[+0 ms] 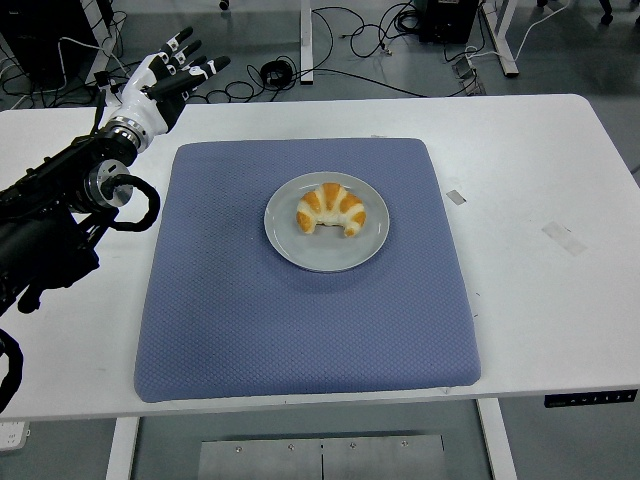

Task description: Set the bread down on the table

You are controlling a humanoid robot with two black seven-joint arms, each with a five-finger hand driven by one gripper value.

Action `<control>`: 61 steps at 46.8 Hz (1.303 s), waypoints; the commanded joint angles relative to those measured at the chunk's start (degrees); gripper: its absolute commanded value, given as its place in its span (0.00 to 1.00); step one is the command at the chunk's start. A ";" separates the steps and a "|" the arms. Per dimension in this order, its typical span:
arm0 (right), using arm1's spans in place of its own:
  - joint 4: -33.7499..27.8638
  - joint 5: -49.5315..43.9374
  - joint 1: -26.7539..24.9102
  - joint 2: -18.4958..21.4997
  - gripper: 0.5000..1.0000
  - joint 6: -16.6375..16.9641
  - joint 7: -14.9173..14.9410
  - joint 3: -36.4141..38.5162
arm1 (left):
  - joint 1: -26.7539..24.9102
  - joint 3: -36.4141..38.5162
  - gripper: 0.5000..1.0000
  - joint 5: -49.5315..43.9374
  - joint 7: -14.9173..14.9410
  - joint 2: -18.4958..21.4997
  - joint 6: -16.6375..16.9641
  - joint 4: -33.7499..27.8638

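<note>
A golden croissant (331, 209) lies on a grey round plate (290, 243) in the middle of a blue mat (300, 320). My left hand (180, 66) is raised over the table's far left corner, well away from the plate, its fingers spread and holding nothing. Its black arm comes in from the left edge. The right arm does not show.
The white table (540, 250) has bare surface right of the mat, with small tape marks (563, 236) there. Cables and desk legs lie on the floor beyond the far edge.
</note>
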 commanded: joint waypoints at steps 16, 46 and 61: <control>0.00 0.00 0.03 0.00 1.00 0.00 0.00 0.01 | -0.71 0.00 0.96 -0.04 0.47 0.12 0.08 -0.02; 0.00 0.00 0.02 0.00 1.00 0.00 0.00 0.01 | -0.62 1.40 0.96 0.92 0.30 1.17 -0.01 -0.02; 0.00 0.00 0.02 0.00 1.00 0.00 0.00 0.01 | -4.13 9.55 0.96 0.57 0.47 -0.06 -0.19 -0.02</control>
